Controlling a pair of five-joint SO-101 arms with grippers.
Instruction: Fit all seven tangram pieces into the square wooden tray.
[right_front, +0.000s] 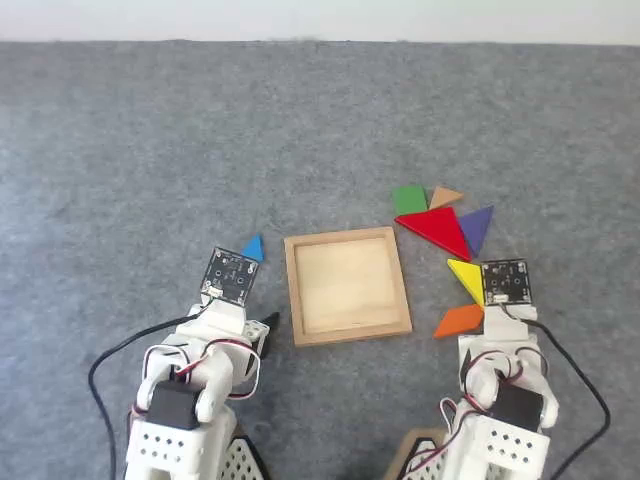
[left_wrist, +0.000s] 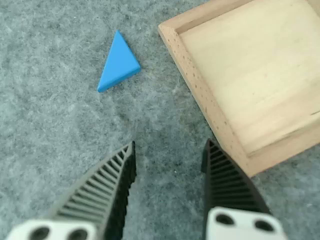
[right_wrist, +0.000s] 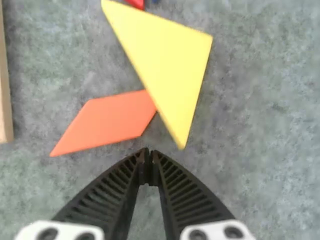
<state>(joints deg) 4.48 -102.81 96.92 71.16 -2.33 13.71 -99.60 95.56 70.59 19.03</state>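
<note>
Overhead, a square wooden tray (right_front: 292, 290) sits on a grey felt mat (right_front: 120, 150) between the left arm (right_front: 190, 385) and the right arm (right_front: 505, 385), with nothing in it. A small blue triangle (right_front: 253, 248) lies alone just beside the tray's far left corner. The other six pieces lie on the tray's right. A green square (right_front: 409, 198), a tan triangle (right_front: 445, 195), a large red triangle (right_front: 437, 229) and a purple triangle (right_front: 477, 225) are bunched together. A yellow triangle (right_front: 465, 277) and an orange parallelogram (right_front: 459, 320) lie nearer the right arm. No piece is placed, so the task looks to be at its first pick.

From the left wrist, the left gripper (left_wrist: 170, 145) is spread wide and holds nothing, hovering over bare mat. The blue triangle lies ahead of it and off to one side, and the tray's wall runs just beside one finger. The likely next move is to shift over the triangle, lower to the mat and close on its edges. The piece is thin and flat on fuzzy felt, so the grip may slip, and the tray wall crowds that side.

From the right wrist, the right gripper (right_wrist: 148, 150) is pressed fully closed on nothing, just short of the spot where the yellow triangle touches the orange parallelogram. It would have to open before taking either, and moving one piece may nudge the other.
</note>
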